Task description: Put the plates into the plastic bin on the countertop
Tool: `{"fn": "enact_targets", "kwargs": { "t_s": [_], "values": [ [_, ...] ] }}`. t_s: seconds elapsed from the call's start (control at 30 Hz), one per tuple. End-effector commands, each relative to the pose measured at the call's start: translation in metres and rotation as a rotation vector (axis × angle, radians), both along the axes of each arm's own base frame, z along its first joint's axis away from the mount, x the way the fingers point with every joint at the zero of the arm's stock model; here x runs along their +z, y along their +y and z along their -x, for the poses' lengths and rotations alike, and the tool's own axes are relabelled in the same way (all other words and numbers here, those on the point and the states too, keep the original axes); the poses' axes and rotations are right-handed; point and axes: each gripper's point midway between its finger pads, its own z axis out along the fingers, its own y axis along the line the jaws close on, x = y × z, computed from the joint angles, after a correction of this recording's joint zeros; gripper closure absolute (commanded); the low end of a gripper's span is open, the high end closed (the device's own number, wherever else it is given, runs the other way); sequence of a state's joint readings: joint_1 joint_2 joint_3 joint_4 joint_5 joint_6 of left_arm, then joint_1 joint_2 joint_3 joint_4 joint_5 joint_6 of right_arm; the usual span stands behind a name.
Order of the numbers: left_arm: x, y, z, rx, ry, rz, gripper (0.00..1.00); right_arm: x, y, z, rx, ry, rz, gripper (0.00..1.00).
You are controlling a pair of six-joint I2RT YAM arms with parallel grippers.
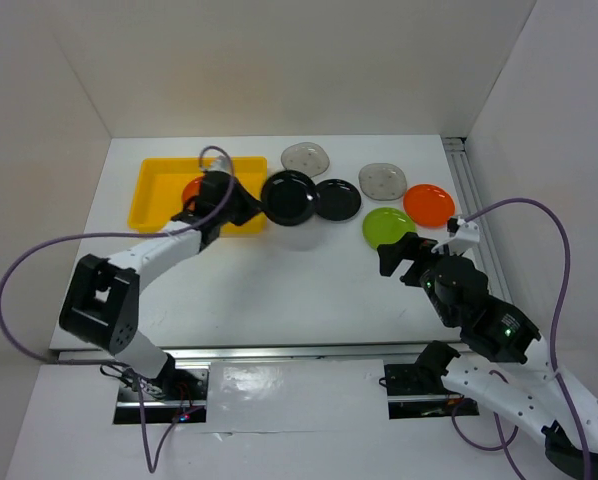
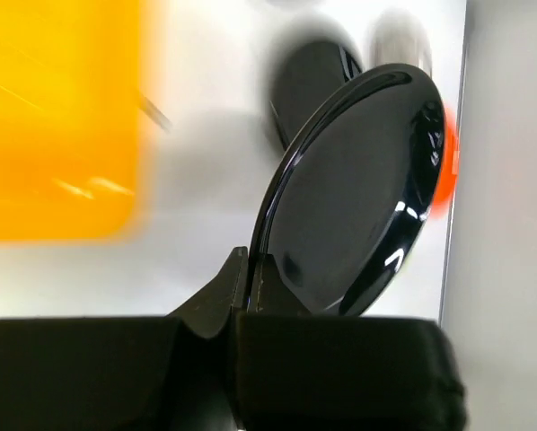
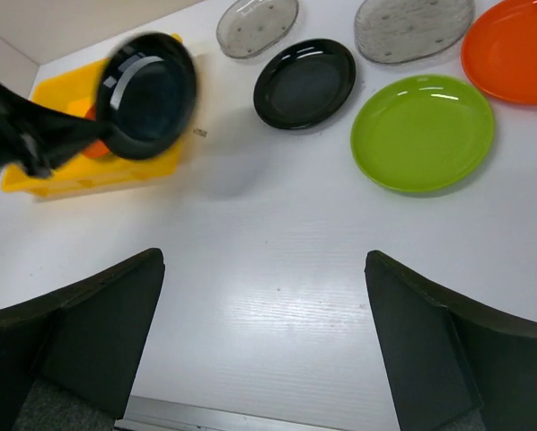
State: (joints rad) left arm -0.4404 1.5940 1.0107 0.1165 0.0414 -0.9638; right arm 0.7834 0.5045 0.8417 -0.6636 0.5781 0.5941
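Left fingers (image 2: 216, 303) are clamping the rim of the glossy black plate (image 2: 358, 197) just beside the yellow bin (image 1: 149, 200). It is likely light, stiff and slippery. Right fingers (image 3: 98, 323) are standing apart.

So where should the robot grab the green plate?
Probably by its rim. The green plate lies flat and shallow, so only the raised edge can be pinched. Come down from above on the near edge, towards the open right gripper, one finger inside and one outside; no other plate crowds that side.

Overhead, wrist views; shared held black plate (image 1: 291, 197), left seemingly nearest
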Motion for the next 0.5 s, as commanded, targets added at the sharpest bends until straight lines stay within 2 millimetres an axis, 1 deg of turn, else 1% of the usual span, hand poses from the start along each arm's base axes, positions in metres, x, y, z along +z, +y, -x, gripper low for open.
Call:
{"fn": "enact_targets", "kwargs": {
  "t_s": [0.0, 0.03, 0.07, 0.1, 0.13, 0.17, 0.2, 0.23, 0.27, 0.3, 0.33, 0.37, 0.4, 0.47],
  "values": [
    [0.018, 0.074, -0.018, 0.162, 0.008, -0.043, 1.00, 0.006, 0.014, -0.009, 0.023, -0.035, -0.034, 0.00],
    [0.025, 0.091, -0.028, 0.198, -0.006, -0.047, 1.00, 0.001, 0.018, -0.010, 0.034, -0.025, -0.029, 0.00],
    [0.020, 0.125, -0.039, 0.271, 0.020, -0.046, 1.00, 0.001, 0.018, -0.010, 0.034, -0.024, -0.029, 0.00],
    [0.017, 0.141, -0.045, 0.296, 0.037, -0.038, 1.00, 0.001, 0.020, -0.012, 0.034, -0.024, -0.029, 0.00],
    [0.023, 0.154, -0.055, 0.320, 0.034, -0.027, 1.00, -0.004, 0.023, -0.011, 0.049, -0.014, -0.024, 0.00],
    [0.016, 0.182, -0.060, 0.377, 0.075, -0.011, 1.00, -0.004, 0.027, -0.012, 0.061, -0.011, -0.027, 0.00],
    [0.000, 0.194, -0.065, 0.403, 0.119, -0.018, 1.00, -0.007, 0.028, -0.013, 0.061, -0.010, -0.026, 0.00],
    [-0.002, 0.207, -0.070, 0.429, 0.129, -0.018, 1.00, -0.007, 0.030, -0.012, 0.076, -0.009, -0.020, 0.00],
    [-0.006, 0.214, -0.073, 0.447, 0.143, -0.006, 1.00, -0.007, 0.030, -0.012, 0.076, -0.009, -0.020, 0.00],
    [-0.012, 0.229, -0.075, 0.477, 0.163, -0.006, 1.00, -0.010, 0.031, -0.013, 0.076, -0.001, -0.013, 0.00],
    [-0.022, 0.235, -0.077, 0.489, 0.185, -0.008, 1.00, -0.010, 0.032, -0.013, 0.089, -0.001, -0.007, 0.00],
    [-0.028, 0.240, -0.078, 0.498, 0.197, -0.009, 1.00, -0.010, 0.032, -0.013, 0.089, -0.001, -0.007, 0.00],
    [-0.030, 0.246, -0.079, 0.516, 0.207, -0.015, 1.00, -0.010, 0.032, -0.013, 0.089, -0.001, -0.007, 0.00],
    [-0.039, 0.250, -0.085, 0.514, 0.226, -0.005, 1.00, -0.014, 0.033, -0.014, 0.091, 0.003, 0.007, 0.00]
  ]
}}
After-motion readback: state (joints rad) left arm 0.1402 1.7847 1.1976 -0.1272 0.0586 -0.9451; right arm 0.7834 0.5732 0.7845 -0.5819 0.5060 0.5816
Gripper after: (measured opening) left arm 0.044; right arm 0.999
